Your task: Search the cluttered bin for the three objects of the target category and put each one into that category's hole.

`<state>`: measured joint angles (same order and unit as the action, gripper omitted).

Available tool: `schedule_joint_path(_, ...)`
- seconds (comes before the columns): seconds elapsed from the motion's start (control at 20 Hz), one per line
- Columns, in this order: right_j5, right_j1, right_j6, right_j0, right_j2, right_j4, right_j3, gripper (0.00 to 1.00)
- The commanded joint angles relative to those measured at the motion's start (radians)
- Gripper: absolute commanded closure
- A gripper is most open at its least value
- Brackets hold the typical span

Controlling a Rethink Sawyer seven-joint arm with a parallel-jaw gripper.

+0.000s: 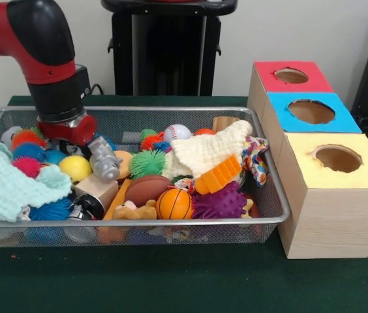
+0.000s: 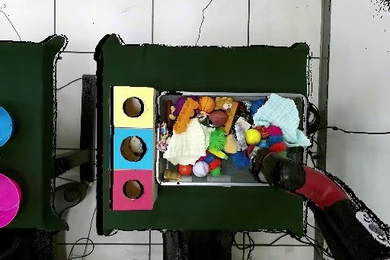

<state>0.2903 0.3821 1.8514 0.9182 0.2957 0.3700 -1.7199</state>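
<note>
The wire mesh bin (image 1: pixel 171 223) is packed with toys and cloths; it also shows in the overhead view (image 2: pixel 221 94). My gripper (image 1: pixel 68 138) is low in the bin's left end in the front view, just above a yellow ball (image 1: pixel 75 167) and a silver can (image 1: pixel 104 160). Its tips are hidden by the red wrist ring and the clutter. In the overhead view the arm's end (image 2: pixel 268 167) covers it. No thin plastic wrapper shows plainly in either view. Three wooden boxes with holes stand beside the bin: red top (image 1: pixel 291 77), blue top (image 1: pixel 311 112), yellow top (image 1: pixel 337 158).
A mint cloth (image 1: pixel 4 182) hangs over the bin's left end. A cream knitted cloth (image 1: pixel 210 151), a patterned cloth (image 1: pixel 257 160), an orange ball (image 1: pixel 174 203), a brown football (image 1: pixel 148 188) and a purple spiky toy (image 1: pixel 222 202) fill the middle and right.
</note>
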Motion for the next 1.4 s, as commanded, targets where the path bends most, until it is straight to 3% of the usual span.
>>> schedule_joint_path(0.05,0.149,-0.125,0.281,-0.242,0.033,-0.212,0.005,0.0)
schedule_joint_path(0.15,0.17,-0.087,0.312,-0.33,-0.063,-0.231,0.019,0.0)
schedule_joint_path(0.25,0.17,-0.05,0.341,-0.458,-0.213,-0.218,0.059,0.0)
schedule_joint_path(0.35,0.11,-0.038,0.317,-0.569,-0.346,-0.161,0.117,0.0)
schedule_joint_path(0.55,0.164,-0.007,0.334,-0.636,-0.411,-0.219,0.082,0.0)
schedule_joint_path(0.65,0.196,0.018,0.366,-0.702,-0.483,-0.233,0.074,0.0)
schedule_joint_path(0.8,0.13,0.025,0.373,-0.795,-0.588,-0.217,0.08,0.0)
schedule_joint_path(1.05,0.038,0.028,0.327,-0.828,-0.613,-0.219,0.068,0.0)
schedule_joint_path(1.3,-0.026,0.078,0.283,-0.766,-0.48,-0.257,-0.034,0.0)
schedule_joint_path(1.4,-0.051,0.078,0.282,-0.761,-0.465,-0.263,-0.039,0.0)
